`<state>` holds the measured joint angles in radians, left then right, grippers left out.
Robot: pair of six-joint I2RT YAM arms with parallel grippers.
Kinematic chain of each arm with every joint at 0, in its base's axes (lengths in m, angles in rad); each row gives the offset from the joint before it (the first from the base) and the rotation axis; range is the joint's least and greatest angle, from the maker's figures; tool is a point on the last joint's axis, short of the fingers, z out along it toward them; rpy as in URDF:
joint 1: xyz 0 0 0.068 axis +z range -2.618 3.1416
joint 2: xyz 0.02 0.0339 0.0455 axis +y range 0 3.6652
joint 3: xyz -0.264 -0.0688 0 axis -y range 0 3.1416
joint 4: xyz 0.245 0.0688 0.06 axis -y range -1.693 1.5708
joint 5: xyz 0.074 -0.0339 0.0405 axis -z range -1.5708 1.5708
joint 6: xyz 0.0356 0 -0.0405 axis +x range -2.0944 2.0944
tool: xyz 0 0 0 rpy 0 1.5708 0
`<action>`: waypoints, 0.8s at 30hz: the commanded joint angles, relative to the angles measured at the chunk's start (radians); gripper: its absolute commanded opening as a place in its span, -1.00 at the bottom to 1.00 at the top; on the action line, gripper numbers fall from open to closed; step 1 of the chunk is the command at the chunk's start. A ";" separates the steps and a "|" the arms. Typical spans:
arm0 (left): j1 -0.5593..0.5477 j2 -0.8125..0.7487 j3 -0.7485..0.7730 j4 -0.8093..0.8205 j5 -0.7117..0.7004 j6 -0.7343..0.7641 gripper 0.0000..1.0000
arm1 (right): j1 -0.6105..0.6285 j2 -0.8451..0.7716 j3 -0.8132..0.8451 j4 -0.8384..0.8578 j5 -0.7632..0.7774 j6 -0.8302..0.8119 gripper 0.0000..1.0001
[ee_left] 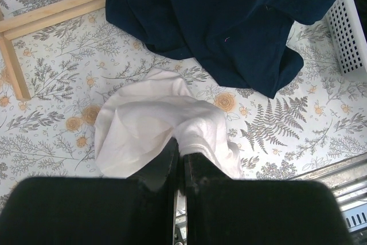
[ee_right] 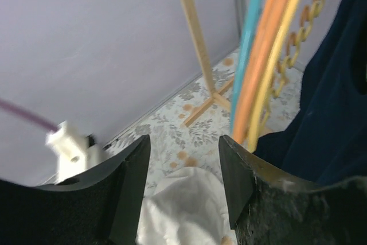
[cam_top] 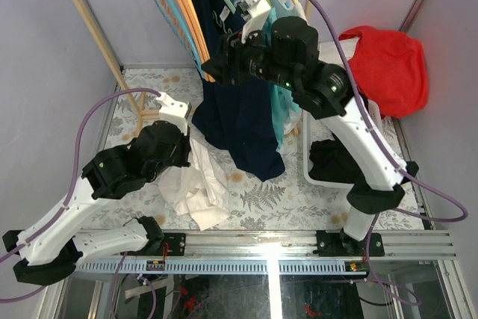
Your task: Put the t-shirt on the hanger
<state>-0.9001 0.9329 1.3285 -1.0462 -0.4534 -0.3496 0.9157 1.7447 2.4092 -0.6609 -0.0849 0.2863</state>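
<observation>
White wrinkled cotton t-shirt [cam_top: 200, 188] hangs from the left tool over the near left part of the flower-printed table [cam_top: 299, 192], just on the near side of the hem of the dark navy hanging shirt [cam_top: 239, 110]. The left tool [ee_left: 179, 148] is held well above the table. Its two fingers are pressed together with only a thin slit between them, and the cloth rises in a peak to their tips. I judge that a fold is pinched there, probably to hold the t-shirt up for the hanger.

The right tool [ee_right: 183, 147] is raised at the far side, by the wooden clothes rack [ee_right: 196, 32], with its fingers wide apart and nothing between them. It faces the hangers on the rail: a light blue hanger [ee_right: 245, 55], an orange hanger [ee_right: 262, 55] and the thin pale yellow plastic hanger [ee_right: 261, 107], which hangs just right of the orange one in the right wrist view. I judge that it is held so in order to take the yellow hanger. This hanger is not yet touched, and the t-shirt is well apart from it, lower down.

A white plastic basket [ee_left: 350, 32] stands on the right of the table. No brand, label or writing can be read anywhere.
</observation>
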 commanded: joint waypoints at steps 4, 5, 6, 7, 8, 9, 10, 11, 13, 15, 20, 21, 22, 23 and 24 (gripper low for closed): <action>0.009 0.019 0.019 0.064 0.031 0.036 -1.00 | -0.084 0.060 -0.020 0.213 0.048 -0.023 0.20; 0.009 0.023 0.024 0.062 0.031 0.038 -1.00 | -0.089 0.071 -0.020 0.229 0.049 -0.024 0.20; 0.009 0.026 0.028 0.062 0.030 0.040 -1.00 | -0.093 0.084 -0.014 0.240 0.046 -0.021 0.20; 0.009 0.030 0.033 0.059 0.029 0.043 -1.00 | -0.093 0.098 -0.007 0.250 0.045 -0.020 0.20; 0.008 0.033 0.038 0.055 0.027 0.045 -1.00 | -0.094 0.111 0.001 0.256 0.053 -0.020 0.20; 0.008 0.034 0.042 0.054 0.025 0.046 -1.00 | -0.094 0.123 0.005 0.264 0.060 -0.017 0.20; 0.009 0.035 0.044 0.053 0.023 0.047 -1.00 | -0.094 0.133 0.006 0.277 0.062 -0.017 0.20; 0.008 0.035 0.046 0.050 0.022 0.048 -1.00 | -0.094 0.142 0.008 0.285 0.071 -0.018 0.20; 0.009 0.034 0.051 0.047 0.019 0.050 -1.00 | -0.094 0.163 0.017 0.297 0.094 -0.019 0.20; 0.008 0.036 0.054 0.043 0.018 0.053 -1.00 | -0.094 0.177 0.021 0.311 0.112 -0.023 0.20; 0.009 0.037 0.059 0.037 0.009 0.065 -1.00 | -0.094 0.125 -0.070 0.401 0.130 -0.033 0.13; 0.009 0.037 0.059 0.036 0.007 0.067 -1.00 | -0.094 0.102 -0.107 0.429 0.129 -0.034 0.11; 0.009 0.037 0.060 0.037 0.004 0.069 -1.00 | -0.094 0.079 -0.148 0.464 0.132 -0.038 0.09; 0.009 0.038 0.061 0.037 0.004 0.070 -1.00 | -0.094 0.055 -0.187 0.491 0.139 -0.042 0.06; 0.009 0.038 0.062 0.038 0.004 0.073 -1.00 | -0.094 0.038 -0.216 0.514 0.149 -0.048 -0.02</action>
<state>-0.9001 0.9733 1.3521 -1.0405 -0.4412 -0.3111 0.8242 1.8927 2.2742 -0.3283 0.0185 0.2668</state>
